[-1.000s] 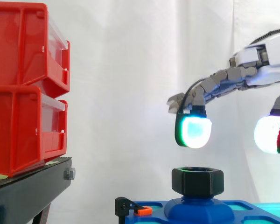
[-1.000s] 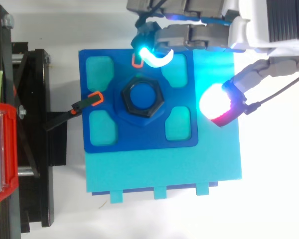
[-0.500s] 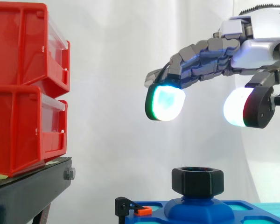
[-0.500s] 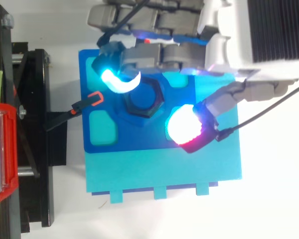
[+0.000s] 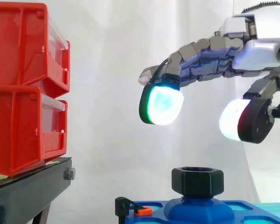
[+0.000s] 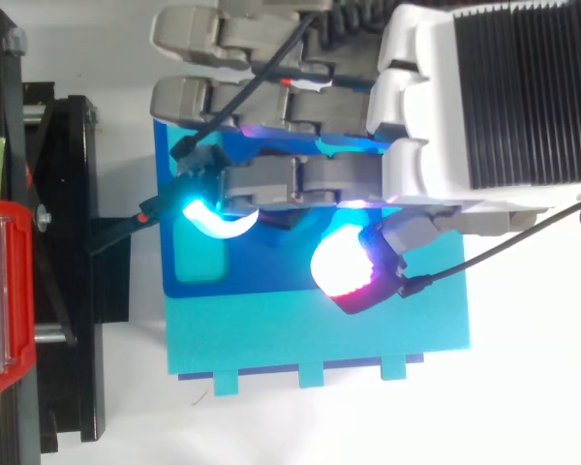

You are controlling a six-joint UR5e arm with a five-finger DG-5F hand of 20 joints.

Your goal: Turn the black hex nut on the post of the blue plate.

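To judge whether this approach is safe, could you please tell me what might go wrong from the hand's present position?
1. The hand hovers open above the black hex nut, touching nothing. In the side view one fingertip pad overlaps the nut's left edge, so a straight descent might land it on the nut's top rather than beside its flats.
2. The orange-tipped clamp sits at the left edge of the blue plate, below that finger, and could be struck.
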